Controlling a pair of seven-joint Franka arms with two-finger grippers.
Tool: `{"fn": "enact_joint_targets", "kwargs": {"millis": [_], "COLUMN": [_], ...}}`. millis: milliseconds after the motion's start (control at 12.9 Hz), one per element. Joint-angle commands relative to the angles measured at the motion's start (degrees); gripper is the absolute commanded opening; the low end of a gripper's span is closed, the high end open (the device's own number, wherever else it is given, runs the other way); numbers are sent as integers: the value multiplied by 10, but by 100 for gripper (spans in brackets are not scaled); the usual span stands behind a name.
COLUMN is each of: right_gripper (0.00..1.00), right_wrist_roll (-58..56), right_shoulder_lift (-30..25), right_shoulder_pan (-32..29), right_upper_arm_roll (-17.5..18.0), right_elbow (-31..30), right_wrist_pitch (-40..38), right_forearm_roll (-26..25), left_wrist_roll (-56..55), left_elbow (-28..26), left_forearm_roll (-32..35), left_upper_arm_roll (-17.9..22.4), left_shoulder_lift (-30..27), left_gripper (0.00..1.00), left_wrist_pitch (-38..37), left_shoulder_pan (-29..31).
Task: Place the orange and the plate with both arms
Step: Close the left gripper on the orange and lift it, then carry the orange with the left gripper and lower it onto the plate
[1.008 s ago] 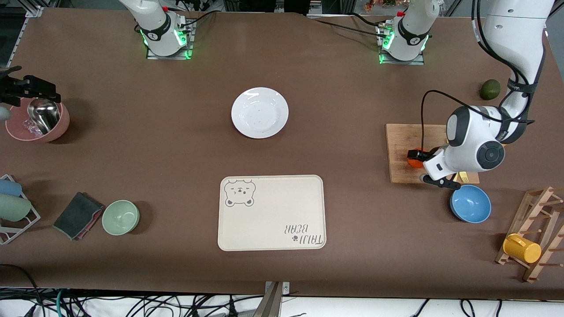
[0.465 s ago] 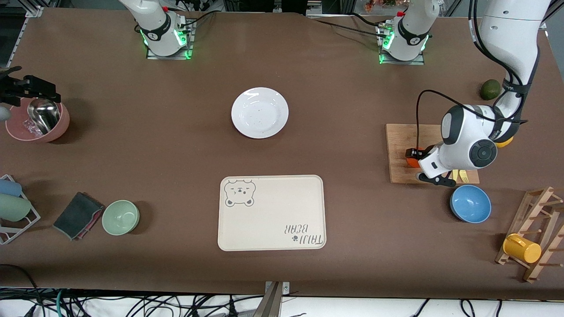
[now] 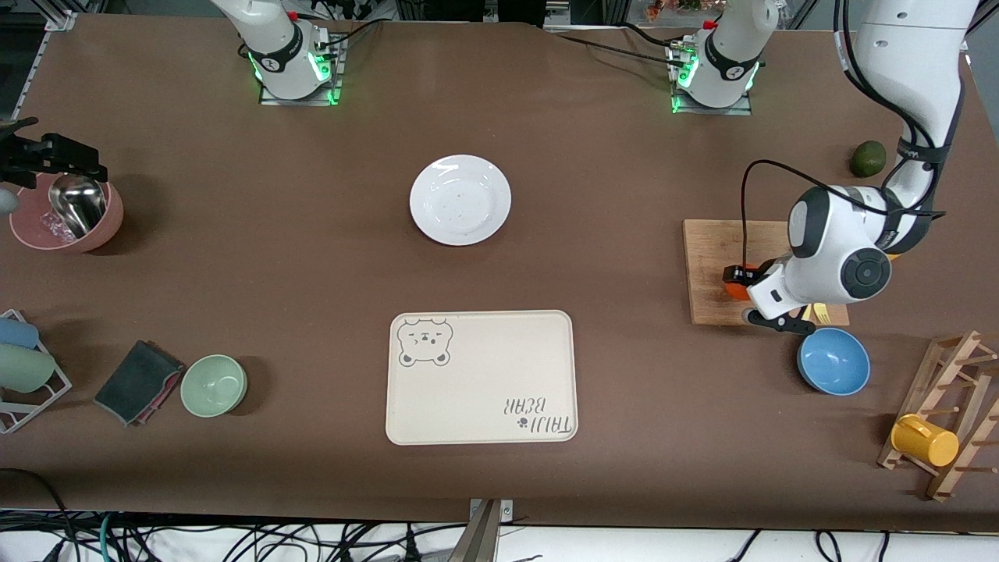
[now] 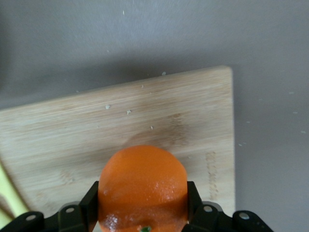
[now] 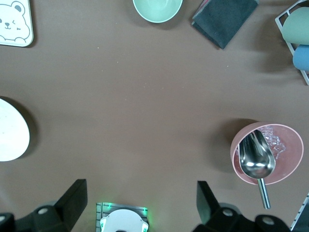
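The orange [image 4: 142, 183] is a small round bright fruit held between the fingers of my left gripper [image 4: 143, 205], which is shut on it over the wooden cutting board [image 4: 145, 116]. In the front view the left gripper [image 3: 737, 287] and the orange [image 3: 734, 290] are at the board's [image 3: 710, 250] edge toward the table's middle. The white plate [image 3: 460, 200] lies empty on the table's middle, nearer the robots' bases; its rim shows in the right wrist view [image 5: 12, 137]. My right gripper [image 3: 74, 160] waits open and empty, high over the pink bowl [image 3: 109, 215].
A beige bear tray [image 3: 481, 378] lies nearer the camera than the plate. A blue bowl [image 3: 833, 361] sits beside the board. A dark green fruit [image 3: 868, 158], a wooden rack with a yellow cup [image 3: 925, 441], a green bowl [image 3: 214, 385] and a grey cloth [image 3: 139, 381] stand around.
The left arm's wrist swung a little toward the table's middle and back again, and its open fingers have now closed on the orange over the board. The right arm has not moved.
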Motion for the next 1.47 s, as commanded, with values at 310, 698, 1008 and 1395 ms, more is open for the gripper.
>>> {"fn": "enact_joint_targets", "kwargs": {"millis": [310, 698, 1008, 1395], "right_gripper": [100, 100, 100, 100], "right_wrist_roll": [8, 8, 8, 8], "right_shoulder_lift": [-1, -1, -1, -1], "right_shoulder_pan": [-1, -2, -2, -2], "right_upper_arm_roll": [2, 2, 2, 2], "right_elbow": [5, 4, 5, 4], "right_wrist_pitch": [-8, -8, -8, -8], "right_forearm_roll": [-4, -4, -4, -4], "left_wrist_roll": [-223, -477, -595, -741], "left_elbow": [111, 161, 195, 238], "left_forearm_roll": [13, 7, -45, -64], "left_upper_arm_roll": [-114, -168, -168, -168], "left_shoulder_lift": [-14, 1, 28, 112], "left_gripper": [1, 0, 0, 0], "left_wrist_pitch": [-124, -124, -117, 3], "left_shoulder_pan": [-12, -114, -216, -334]}}
